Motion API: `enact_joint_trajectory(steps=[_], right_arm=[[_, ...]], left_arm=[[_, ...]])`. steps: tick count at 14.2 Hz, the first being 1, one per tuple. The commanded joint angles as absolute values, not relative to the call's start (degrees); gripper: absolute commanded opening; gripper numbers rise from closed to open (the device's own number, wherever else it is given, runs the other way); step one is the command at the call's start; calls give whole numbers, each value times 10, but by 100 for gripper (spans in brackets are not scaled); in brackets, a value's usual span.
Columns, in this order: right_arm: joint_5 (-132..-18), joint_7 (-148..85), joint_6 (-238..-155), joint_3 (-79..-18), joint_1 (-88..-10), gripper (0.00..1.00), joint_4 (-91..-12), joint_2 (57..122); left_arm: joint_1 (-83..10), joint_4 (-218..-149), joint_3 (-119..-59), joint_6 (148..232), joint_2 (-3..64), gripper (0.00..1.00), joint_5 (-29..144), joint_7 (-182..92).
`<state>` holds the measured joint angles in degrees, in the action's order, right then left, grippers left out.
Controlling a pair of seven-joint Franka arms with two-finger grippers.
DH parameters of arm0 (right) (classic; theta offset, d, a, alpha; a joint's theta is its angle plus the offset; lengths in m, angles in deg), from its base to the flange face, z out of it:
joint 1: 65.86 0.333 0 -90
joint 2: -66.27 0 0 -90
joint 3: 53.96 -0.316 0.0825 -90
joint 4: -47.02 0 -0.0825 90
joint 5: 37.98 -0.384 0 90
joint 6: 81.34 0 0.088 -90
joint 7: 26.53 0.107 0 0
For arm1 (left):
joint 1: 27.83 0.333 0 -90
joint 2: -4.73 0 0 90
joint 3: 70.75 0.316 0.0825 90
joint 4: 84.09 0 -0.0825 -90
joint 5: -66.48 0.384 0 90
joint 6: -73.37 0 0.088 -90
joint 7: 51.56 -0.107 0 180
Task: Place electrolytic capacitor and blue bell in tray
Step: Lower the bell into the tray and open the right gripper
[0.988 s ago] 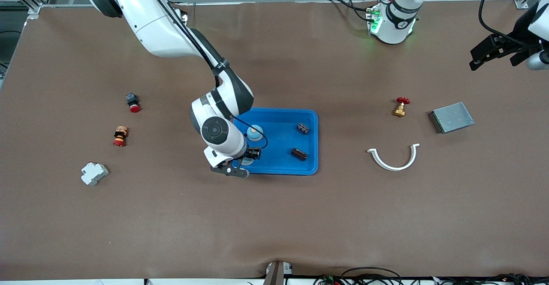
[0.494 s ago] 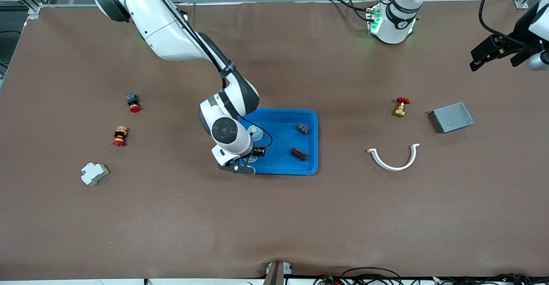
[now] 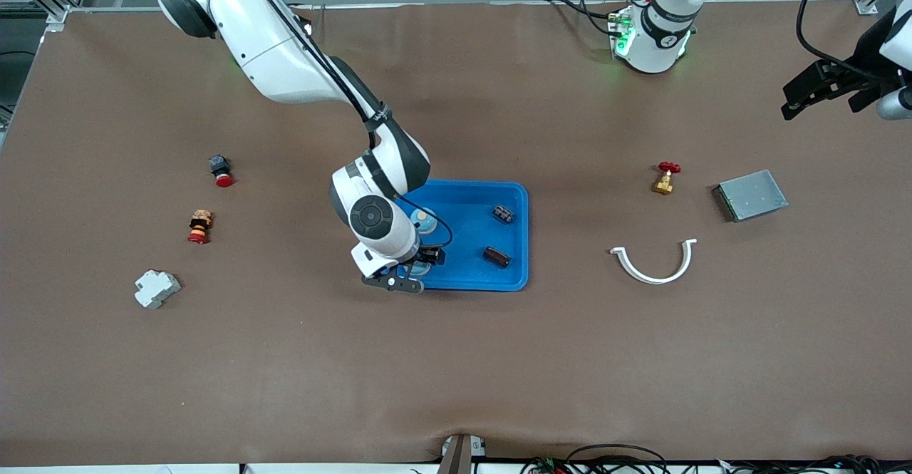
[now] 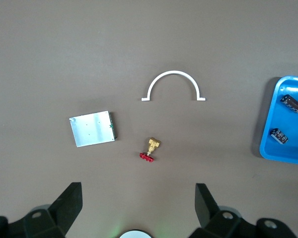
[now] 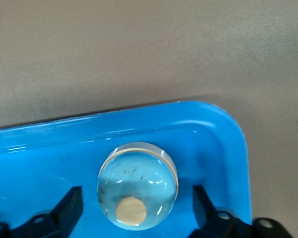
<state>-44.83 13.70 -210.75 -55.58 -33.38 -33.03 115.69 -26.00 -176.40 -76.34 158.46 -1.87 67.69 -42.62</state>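
The blue tray (image 3: 467,242) lies mid-table. In it are two dark electrolytic capacitors (image 3: 504,213) (image 3: 496,256) and a light-blue bell (image 3: 424,222). My right gripper (image 3: 417,269) is low over the tray's corner nearest the front camera at the right arm's end. In the right wrist view its open fingers (image 5: 69,208) stand on either side of a second blue bell (image 5: 137,184), which rests on the tray floor (image 5: 213,134), apart from both fingers. My left gripper (image 3: 819,89) waits open and empty in the air at the left arm's end, also seen in the left wrist view (image 4: 138,208).
Toward the left arm's end lie a red-handled brass valve (image 3: 665,177), a grey metal box (image 3: 752,194) and a white curved clip (image 3: 654,264). Toward the right arm's end lie a red push button (image 3: 221,171), a red-orange stacked part (image 3: 200,226) and a white breaker (image 3: 157,288).
My right gripper has shifted a little toward the left arm's end, staying low over the tray's corner with the bell under it. The left arm has not moved.
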Motion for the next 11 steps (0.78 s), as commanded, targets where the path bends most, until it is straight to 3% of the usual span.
enact_joint_trajectory(steps=[1, 6, 11], right_arm=[[-453, 106, -2084, -553, -339, 100, -339, 1136], [-454, 49, -1939, -552, -367, 100, -359, 1050], [-451, 47, -1937, -549, -372, 100, -518, 888]], left_arm=[[-255, -1754, -762, 1583, -14, 100, 666, -438], [-255, -1754, -762, 1583, -14, 100, 666, -437], [-255, -1753, -762, 1584, -14, 100, 666, -437]])
